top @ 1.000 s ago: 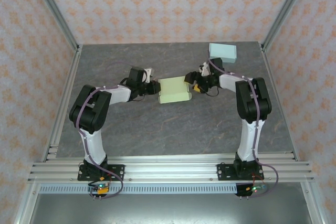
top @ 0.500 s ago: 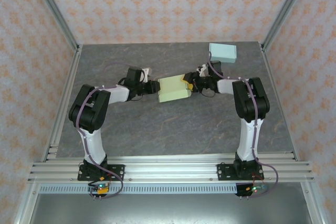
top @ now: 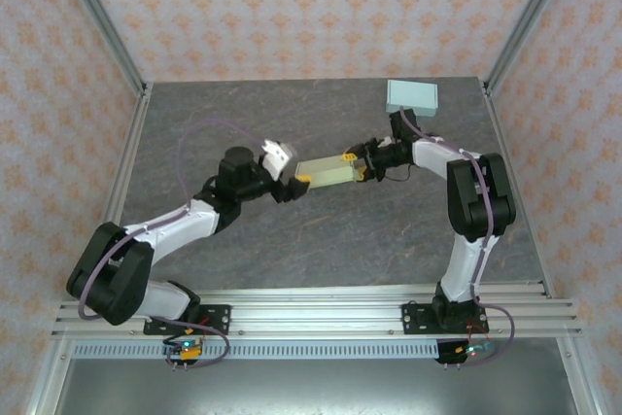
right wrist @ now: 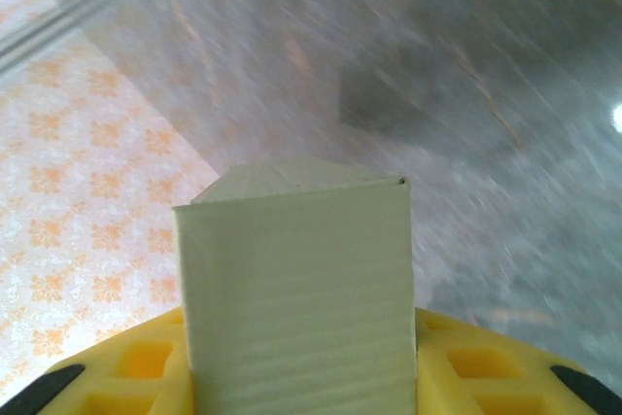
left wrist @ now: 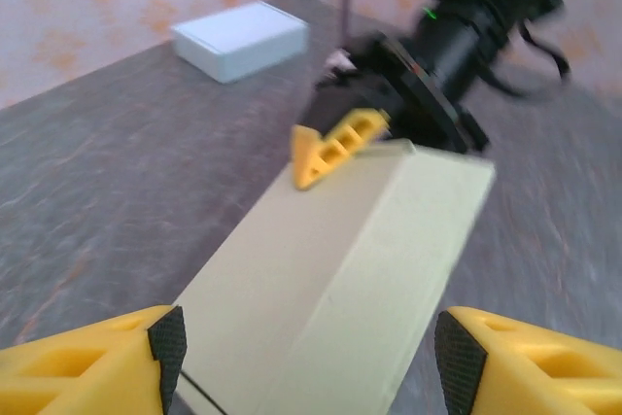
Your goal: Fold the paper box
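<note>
box: the pale green paper box (top: pixel 324 171) was over the middle of the desk (top: pixel 321 250), spanning the gap between both hands and looking mostly closed up.
right hand: the right hand (top: pixel 356 164) was clamped on the box's right end.
left hand: the left hand (top: pixel 292 185) had its fingers apart, flanking the left end without gripping.
step: probably re-gripping to turn the box or press a last flap.
next move: it likely called for the left hand to close squarely, without twisting the box.

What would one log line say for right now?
right hand: gripping green paper box by one end | left hand: open around other end | pale box: far right corner
</note>
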Robot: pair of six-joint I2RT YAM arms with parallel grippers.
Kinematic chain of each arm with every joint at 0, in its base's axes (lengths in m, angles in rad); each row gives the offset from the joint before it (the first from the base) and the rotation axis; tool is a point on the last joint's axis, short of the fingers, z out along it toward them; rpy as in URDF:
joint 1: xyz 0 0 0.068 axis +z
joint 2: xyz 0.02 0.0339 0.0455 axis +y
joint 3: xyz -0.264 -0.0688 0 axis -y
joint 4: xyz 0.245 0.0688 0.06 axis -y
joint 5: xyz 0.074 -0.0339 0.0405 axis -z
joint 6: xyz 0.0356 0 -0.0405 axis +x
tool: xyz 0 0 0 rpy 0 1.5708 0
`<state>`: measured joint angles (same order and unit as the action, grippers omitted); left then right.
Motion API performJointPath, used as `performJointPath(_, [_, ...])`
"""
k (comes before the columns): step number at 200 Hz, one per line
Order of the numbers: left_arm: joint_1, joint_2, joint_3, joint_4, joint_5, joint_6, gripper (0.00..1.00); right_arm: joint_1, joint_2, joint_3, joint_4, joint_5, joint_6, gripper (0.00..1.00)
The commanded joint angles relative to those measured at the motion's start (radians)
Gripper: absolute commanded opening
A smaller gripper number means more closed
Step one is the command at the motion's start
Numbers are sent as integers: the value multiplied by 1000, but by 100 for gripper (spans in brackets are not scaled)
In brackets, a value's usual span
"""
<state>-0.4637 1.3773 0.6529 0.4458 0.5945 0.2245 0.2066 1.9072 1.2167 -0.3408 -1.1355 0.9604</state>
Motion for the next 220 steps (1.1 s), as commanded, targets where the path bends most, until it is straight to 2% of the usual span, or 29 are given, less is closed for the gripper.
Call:
performJointPath(1, [-27,2,-39,-24,-42,316,70,-3,-14,6,-244,-84,-36,36])
performJointPath(36, [-76,4,-36,-106,-90,425,71,-4,-6,12,-233,-71,3,36])
performJointPath(82, [-137,71,7,-125,-303,461,71,-4,0,26,-221,-56,33,36])
performJointPath(121, [-158,139,28,-122,-341,486,69,-4,-16,7,-169,-53,75,36])
performJointPath(129, [-163,147,32,-123,-354,496,65,-4,-19,-3,-153,-51,91,36])
performJointPath(140, [-167,153,45,-141,-369,503,53,-4,-19,-8,-150,-53,97,36])
performJointPath(154, [-167,145,57,-173,-361,529,49,-4,-22,-8,-152,-57,89,40])
performJointPath(174, [-167,126,80,-230,-354,544,47,-4,-23,2,-158,-55,72,52])
performJointPath(193, [-167,129,143,-369,-313,557,46,-19,-29,39,-208,-26,-2,64])
performJointPath(220, [-156,203,278,-589,-251,564,46,-94,-77,53,-208,34,-83,71])
